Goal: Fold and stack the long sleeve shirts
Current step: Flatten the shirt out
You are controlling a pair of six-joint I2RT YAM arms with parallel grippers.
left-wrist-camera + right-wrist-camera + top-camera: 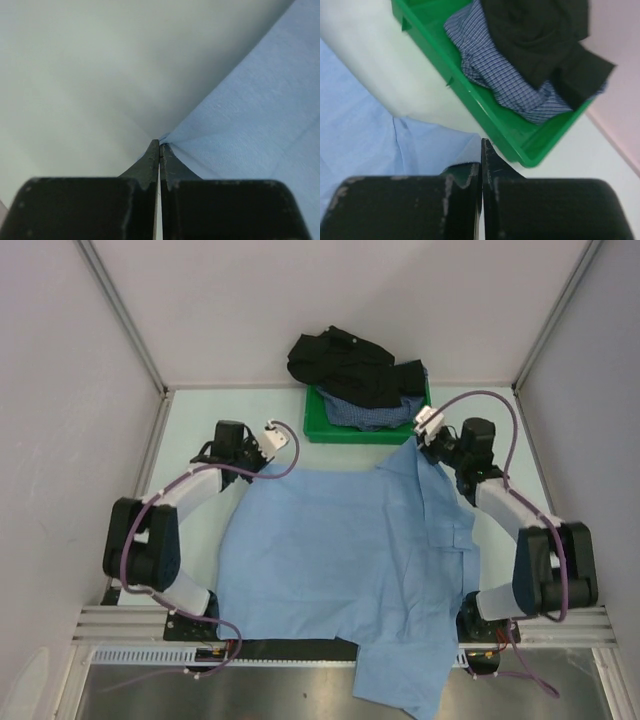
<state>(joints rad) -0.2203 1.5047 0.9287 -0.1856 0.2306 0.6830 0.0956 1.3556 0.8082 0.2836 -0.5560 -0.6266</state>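
Light blue shirt (340,560) spread mid-table, lower part overhanging near edge. Left gripper (159,145), right gripper (482,146) both clamped on far corners. Risk: thin bite slips under pull; overhang drags cloth off; right gripper snags green tray (350,435).

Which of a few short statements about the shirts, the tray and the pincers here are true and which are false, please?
1. The light blue shirt lies spread on the table. True.
2. The green tray is empty. False: it holds the checked shirt and the black shirt.
3. The black shirt lies on top of the checked shirt. True.
4. The left pincer is wide open. False: it is shut on an edge of the light blue shirt.
5. The right pincer holds the black shirt. False: it is shut on a corner of the light blue shirt, beside the tray.
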